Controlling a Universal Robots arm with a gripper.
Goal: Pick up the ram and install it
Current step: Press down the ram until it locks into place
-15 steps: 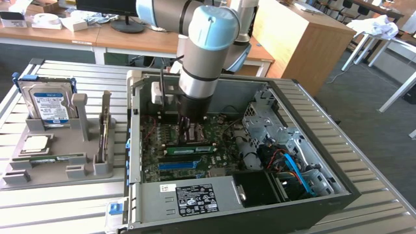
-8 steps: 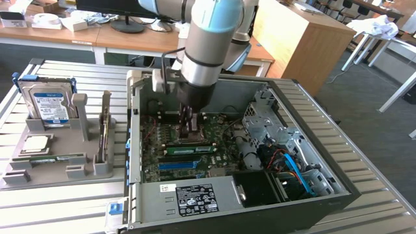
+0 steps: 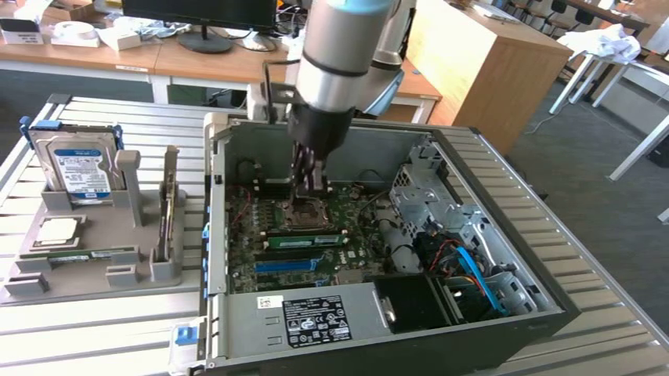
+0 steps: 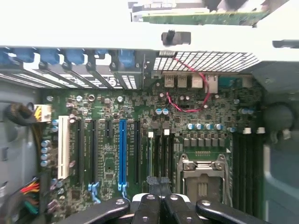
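Closed black fingers [image 4: 150,186] of your hand [image 4: 159,184] sit shut tight with nothing between them, poised low inside the open computer case [image 3: 502,235], just above the silver processor socket [image 4: 202,179]. Well away from the hand, outside the case, the ram [image 3: 78,254] stands on its long edge in a grey holder [image 3: 105,227] on the worktop [image 3: 105,329]. Expect that green stick to be light, stiff, thin and fragile; it is probably best pinched across its long edges, clear of chips and contacts.

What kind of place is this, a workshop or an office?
Likely a robotics lab in an office-like room: an open computer case sits on a slatted metal table, with wooden desks and a monitor behind.
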